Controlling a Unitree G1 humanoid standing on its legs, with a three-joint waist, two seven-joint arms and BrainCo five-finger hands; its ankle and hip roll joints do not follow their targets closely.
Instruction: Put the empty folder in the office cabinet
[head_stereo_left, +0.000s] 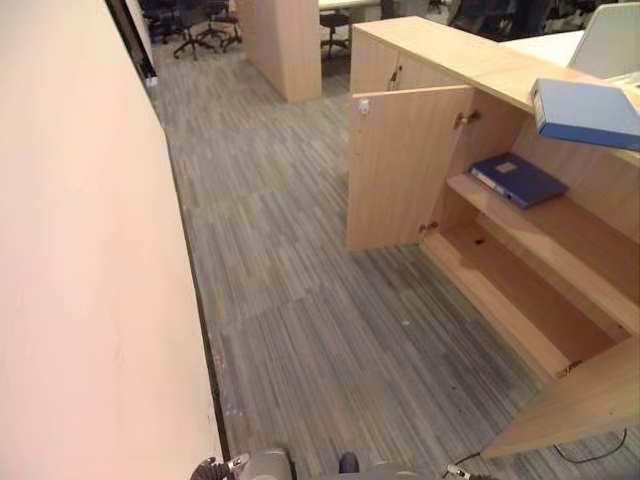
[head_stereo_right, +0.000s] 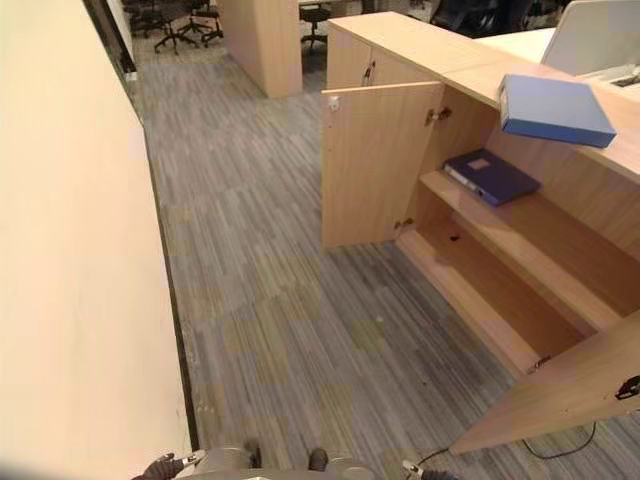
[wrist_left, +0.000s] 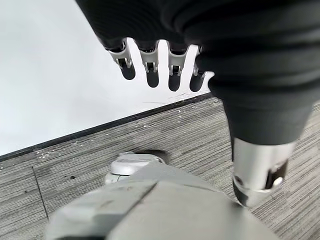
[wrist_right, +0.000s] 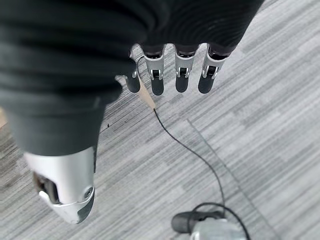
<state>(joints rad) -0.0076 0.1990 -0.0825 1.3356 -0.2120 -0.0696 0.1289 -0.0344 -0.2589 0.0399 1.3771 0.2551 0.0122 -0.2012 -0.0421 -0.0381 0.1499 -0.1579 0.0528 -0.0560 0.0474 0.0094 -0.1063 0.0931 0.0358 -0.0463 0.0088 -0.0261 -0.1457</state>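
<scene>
The empty folder (head_stereo_left: 585, 112) is a light blue box-type binder with a white spine edge, lying flat on the wooden top of the office cabinet (head_stereo_left: 470, 60), its near end jutting a little over the cabinet's front edge. It sits above the open compartment, not inside it, and neither hand touches it.

Below it, on the upper shelf (head_stereo_left: 560, 235) of the open compartment, lies a second, darker blue folder (head_stereo_left: 518, 179) with a pale label on its cover, flat and turned at an angle to the shelf edge. The lower shelf (head_stereo_left: 520, 300) beneath that holds nothing that can be made out. The cabinet's far door (head_stereo_left: 408, 165) stands swung out at a right angle to the cabinet front; the near door (head_stereo_left: 575, 400) is also open, slanting across the lower right of the head views.

The left hand (wrist_left: 165, 55) hangs low by the robot's side above the grey striped carpet (head_stereo_left: 300, 300), close to the pale wall (head_stereo_left: 90, 280); its fingers (wrist_left: 150, 67) are straight and spread apart, holding nothing. The right hand (wrist_right: 165, 60) hangs likewise over the carpet, its fingers (wrist_right: 182, 75) straight and apart, also empty.

At the far end of the room stand another wooden unit (head_stereo_left: 285, 45) and some dark office chairs (head_stereo_left: 190, 25).
</scene>
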